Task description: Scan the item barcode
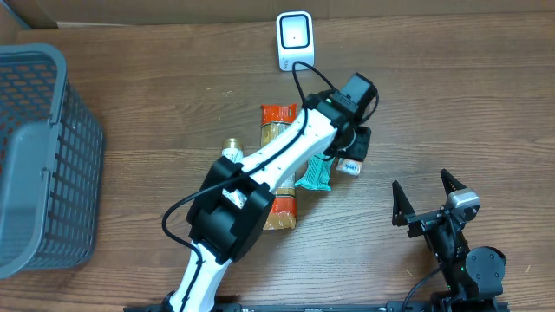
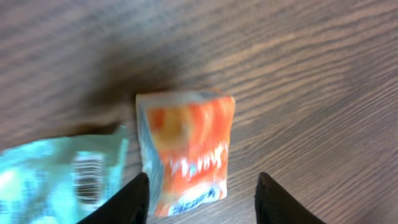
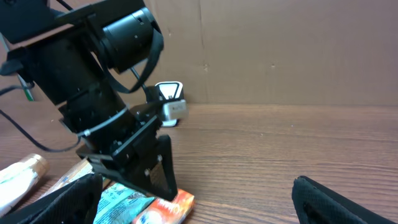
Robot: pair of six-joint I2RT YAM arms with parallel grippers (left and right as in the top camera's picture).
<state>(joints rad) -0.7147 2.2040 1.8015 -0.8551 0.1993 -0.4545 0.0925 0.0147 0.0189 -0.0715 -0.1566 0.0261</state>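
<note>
A small orange packet (image 2: 186,152) lies flat on the wooden table. My left gripper (image 2: 202,199) hangs just above it, open, its black fingertips on either side of the packet's near end without touching it. Overhead, the left gripper (image 1: 353,149) is at the table's middle, with the packet (image 1: 349,165) just below it. A teal packet (image 2: 56,180) with a printed barcode lies beside the orange one on the left. The white scanner (image 1: 294,41) stands at the back. My right gripper (image 1: 425,198) rests open and empty near the front right.
A grey mesh basket (image 1: 35,156) fills the left side. Under the left arm lie a red-topped pack (image 1: 279,113) and a gold-capped tube (image 1: 231,146). A cardboard wall (image 3: 280,50) closes the back.
</note>
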